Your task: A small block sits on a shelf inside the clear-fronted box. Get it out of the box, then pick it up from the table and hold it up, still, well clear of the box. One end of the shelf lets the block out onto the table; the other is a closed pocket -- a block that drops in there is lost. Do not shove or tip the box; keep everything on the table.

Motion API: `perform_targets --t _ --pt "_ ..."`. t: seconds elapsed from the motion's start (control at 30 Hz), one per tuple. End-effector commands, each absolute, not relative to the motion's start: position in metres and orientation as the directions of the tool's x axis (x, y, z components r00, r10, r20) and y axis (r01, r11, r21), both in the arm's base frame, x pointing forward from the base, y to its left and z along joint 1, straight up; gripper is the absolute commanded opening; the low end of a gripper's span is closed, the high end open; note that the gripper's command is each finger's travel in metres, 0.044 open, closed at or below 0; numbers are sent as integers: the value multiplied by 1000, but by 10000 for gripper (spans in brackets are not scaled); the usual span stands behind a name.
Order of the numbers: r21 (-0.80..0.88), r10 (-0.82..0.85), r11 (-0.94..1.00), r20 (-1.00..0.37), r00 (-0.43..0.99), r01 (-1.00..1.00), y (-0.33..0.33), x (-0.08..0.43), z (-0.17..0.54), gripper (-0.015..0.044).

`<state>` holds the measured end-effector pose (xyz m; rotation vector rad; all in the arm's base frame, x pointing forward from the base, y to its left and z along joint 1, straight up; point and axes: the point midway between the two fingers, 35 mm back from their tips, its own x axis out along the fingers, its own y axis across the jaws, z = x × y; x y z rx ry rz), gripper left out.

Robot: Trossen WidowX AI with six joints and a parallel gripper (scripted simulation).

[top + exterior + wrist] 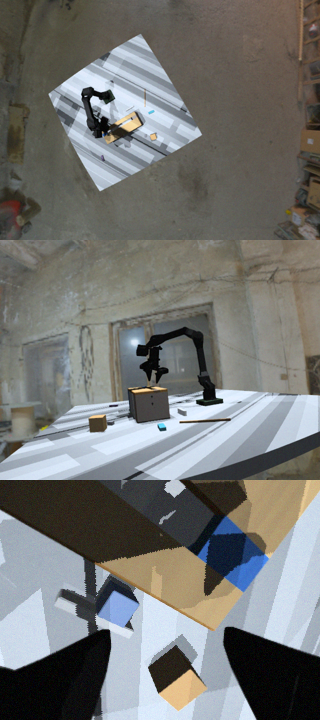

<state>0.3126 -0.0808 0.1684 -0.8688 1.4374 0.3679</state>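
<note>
We see a worn plaster wall (180, 278), cracked and stained; a tall framed window (165, 353) in it, with a bright light spot (134, 342) on the glass; from above, a grey concrete floor (219, 103); wooden shelving (310, 64) and cardboard boxes (310, 140) along one edge.
</note>
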Motion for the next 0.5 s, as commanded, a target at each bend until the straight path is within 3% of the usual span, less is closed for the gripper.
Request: perform_targets --t 0.0,0.17,0.47 --pt "-213 -196 974 -963 184 -79 -88 305 168 285" --pt "-35 -141 902 -966 215 430 -92 301 168 285" --pt "182 -77 528 -962 260 829 -98 296 169 285"
